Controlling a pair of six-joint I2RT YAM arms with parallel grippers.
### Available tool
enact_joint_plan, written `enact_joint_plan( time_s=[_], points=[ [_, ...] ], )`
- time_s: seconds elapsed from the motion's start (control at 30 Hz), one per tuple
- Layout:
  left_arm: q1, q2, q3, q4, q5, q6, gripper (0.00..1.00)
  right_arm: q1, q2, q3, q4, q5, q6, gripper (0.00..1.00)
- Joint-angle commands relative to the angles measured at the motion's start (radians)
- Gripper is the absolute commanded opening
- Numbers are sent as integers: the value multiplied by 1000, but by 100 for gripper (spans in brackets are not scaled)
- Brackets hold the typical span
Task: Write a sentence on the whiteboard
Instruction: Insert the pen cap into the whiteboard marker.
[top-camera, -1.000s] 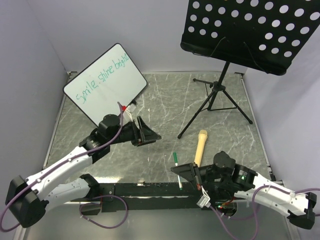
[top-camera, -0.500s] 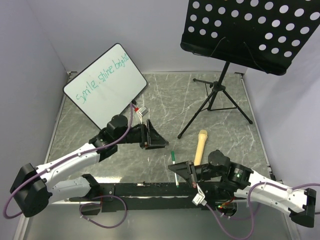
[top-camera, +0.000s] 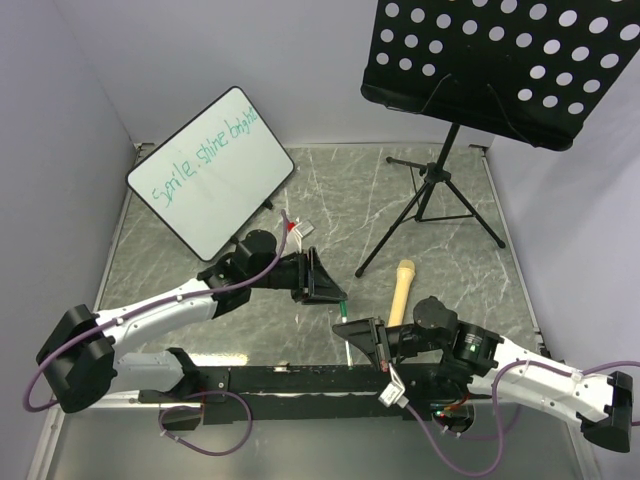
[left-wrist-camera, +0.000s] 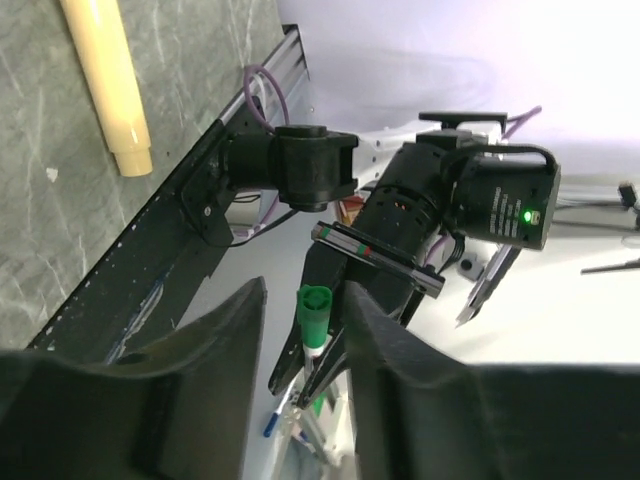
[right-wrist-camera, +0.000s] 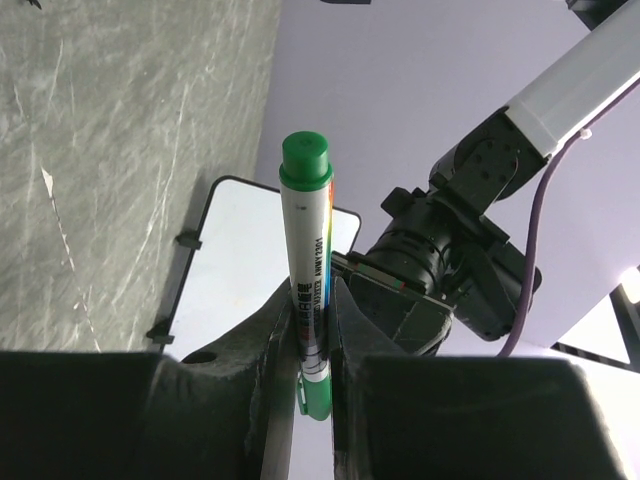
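The whiteboard (top-camera: 212, 170) leans at the back left, with the teal sentence (top-camera: 205, 155) along its long edge. It also shows in the right wrist view (right-wrist-camera: 235, 270). My right gripper (top-camera: 355, 335) is shut on a green-capped white marker (right-wrist-camera: 306, 240) and holds it up off the table. My left gripper (top-camera: 335, 292) is open, and the marker's green end (left-wrist-camera: 313, 305) sits between its fingers (left-wrist-camera: 385, 340), close to one of them. The two grippers face each other near the table's front middle.
A black perforated music stand (top-camera: 500, 60) on a tripod (top-camera: 435, 195) stands at the back right. A cream cylindrical object (top-camera: 400, 290) lies right beside the right gripper; it also shows in the left wrist view (left-wrist-camera: 105, 80). A black rail (top-camera: 280, 378) runs along the near edge.
My left gripper has moved right and forward from the whiteboard until its open jaws stand around the marker's end. My right gripper has shifted slightly left with the marker.
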Motion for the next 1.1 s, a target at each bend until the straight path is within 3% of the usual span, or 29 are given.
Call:
enact_joint_plan(
  time_s=[0.0, 0.27, 0.4, 0.5, 0.53, 0.57, 0.77, 0.9, 1.07],
  points=[
    [-11, 4, 34, 92, 45, -26, 39, 6, 9, 47, 35, 4, -95, 0],
    [-18, 9, 26, 96, 62, -32, 43, 6, 36, 59, 56, 31, -75, 0],
    [-26, 19, 32, 92, 70, -29, 38, 3, 50, 62, 69, 40, -70, 0],
    [-29, 30, 28, 115, 85, -38, 24, 5, 53, 69, 67, 45, -64, 0],
    [-31, 31, 25, 133, 90, -43, 6, 5, 53, 69, 63, 45, -62, 0],
    [-31, 33, 23, 135, 87, -49, 1, 5, 55, 70, 61, 47, -62, 0],
    [-31, -7, 20, 81, 48, -25, 1, -15, 117, 113, 59, 100, -29, 0],
    [-35, -25, 38, 23, 13, 8, 1, -162, 202, 156, 85, 35, -48, 0],
    [-37, -10, 74, 12, 16, 26, 1, -250, 276, 188, 105, -19, -69, 0]
  ],
)
